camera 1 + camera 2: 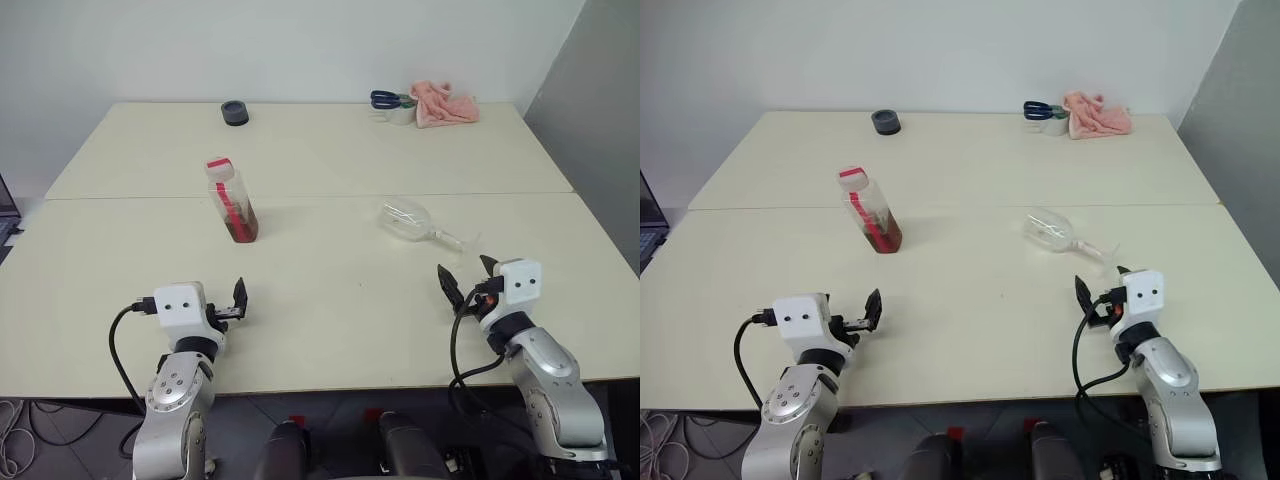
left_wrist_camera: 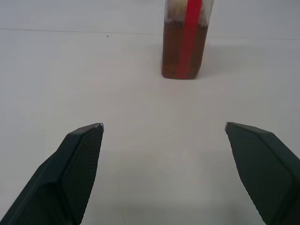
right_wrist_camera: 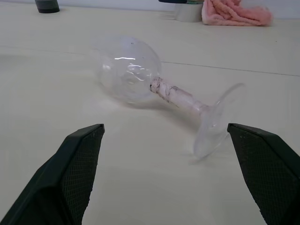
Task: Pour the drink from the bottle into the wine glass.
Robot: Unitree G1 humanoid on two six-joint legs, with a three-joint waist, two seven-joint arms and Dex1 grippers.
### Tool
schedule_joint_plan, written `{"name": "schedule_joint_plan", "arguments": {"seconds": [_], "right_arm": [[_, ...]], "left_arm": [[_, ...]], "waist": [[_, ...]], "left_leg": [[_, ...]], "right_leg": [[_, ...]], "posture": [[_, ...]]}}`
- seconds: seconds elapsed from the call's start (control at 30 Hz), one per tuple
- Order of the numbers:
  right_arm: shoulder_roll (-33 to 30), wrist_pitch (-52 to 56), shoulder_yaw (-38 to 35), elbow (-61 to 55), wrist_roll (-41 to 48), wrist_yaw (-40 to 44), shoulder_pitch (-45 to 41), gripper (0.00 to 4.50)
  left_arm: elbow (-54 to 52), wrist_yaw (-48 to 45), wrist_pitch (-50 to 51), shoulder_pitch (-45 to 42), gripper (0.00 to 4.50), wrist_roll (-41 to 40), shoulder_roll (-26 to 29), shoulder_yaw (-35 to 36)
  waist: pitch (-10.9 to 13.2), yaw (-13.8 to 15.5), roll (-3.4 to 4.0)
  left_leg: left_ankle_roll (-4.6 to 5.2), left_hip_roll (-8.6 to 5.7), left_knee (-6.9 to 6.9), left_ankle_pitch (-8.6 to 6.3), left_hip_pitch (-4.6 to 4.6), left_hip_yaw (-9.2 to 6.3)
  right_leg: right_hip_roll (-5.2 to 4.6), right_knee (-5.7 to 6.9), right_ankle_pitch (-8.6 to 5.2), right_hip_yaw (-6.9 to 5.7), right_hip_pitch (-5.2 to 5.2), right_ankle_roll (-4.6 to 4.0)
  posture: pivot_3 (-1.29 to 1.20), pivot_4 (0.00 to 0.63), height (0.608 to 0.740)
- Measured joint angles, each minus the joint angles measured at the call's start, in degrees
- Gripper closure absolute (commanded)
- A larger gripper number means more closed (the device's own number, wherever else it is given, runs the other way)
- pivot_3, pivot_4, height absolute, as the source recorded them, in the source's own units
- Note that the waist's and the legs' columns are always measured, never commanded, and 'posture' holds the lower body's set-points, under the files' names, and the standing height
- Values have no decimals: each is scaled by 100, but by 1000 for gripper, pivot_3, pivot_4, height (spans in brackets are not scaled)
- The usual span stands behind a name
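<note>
Though capped in head views, bottle (image 2: 186,40) top cropped at wrist.

bare table (image 1: 330,300) ahead, bottle (image 1: 232,200) upright, wine glass (image 1: 415,223) toppled

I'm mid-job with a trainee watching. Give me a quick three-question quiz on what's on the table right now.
1. True or false: the wine glass stands upright.
2. Which gripper is nearer the bottle: A) left gripper B) right gripper?
3. What lies at the table's far edge beside the scissors?

Key
1. False: it lies on its side.
2. A.
3. A pink cloth.
</note>
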Motion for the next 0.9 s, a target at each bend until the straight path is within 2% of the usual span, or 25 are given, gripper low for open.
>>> {"name": "schedule_joint_plan", "arguments": {"seconds": [0.1, 0.2, 0.27, 0.4, 0.57, 0.9], "right_arm": [[-197, 155, -173, -6, 325, 177, -311, 0], [-577, 553, -178, -47, 924, 715, -1024, 0], [-836, 865, -32, -98, 1439, 1267, -1634, 0], [-916, 1205, 392, -131, 1954, 1922, -2168, 0], [-872, 1267, 761, 287, 2002, 2344, -2597, 0], [-699, 1265, 901, 441, 2006, 2506, -2834, 0]], "left_arm": [[-71, 91, 34, -29, 18, 40, 59, 26], [-64, 137, 166, -373, 18, 85, 252, 183], [-52, 185, 266, -797, 18, 86, 367, 278], [54, 233, 428, -1181, 18, 101, 425, 280], [229, 334, 553, -1519, 18, 88, 418, 290], [783, -22, 552, -2242, 18, -44, 571, 242]], "waist": [[1, -8, 0], [7, -17, 1], [6, -11, 1], [4, -1, -2], [5, 4, -4], [5, 5, -4]], "left_leg": [[0, 0, 1, 0, 2, 3], [1, 2, 1, 0, 3, 0], [1, 2, 1, 0, 3, -4], [1, -3, 2, 0, -4, -6], [1, -6, 5, 0, -8, -11], [0, -4, 5, 0, -7, -17]], "right_leg": [[1, 1, 0, 2, 0, 0], [7, 4, 0, -2, -1, 0], [8, 2, 1, -7, 2, -1], [-1, 0, 18, -10, 3, -30], [-9, 1, 19, -18, 1, -29], [-5, 6, 19, -24, 1, -30]], "posture": [[0, 150, 740], [0, 150, 740], [0, 150, 740], [0, 150, 740], [0, 150, 740], [0, 150, 740]]}}
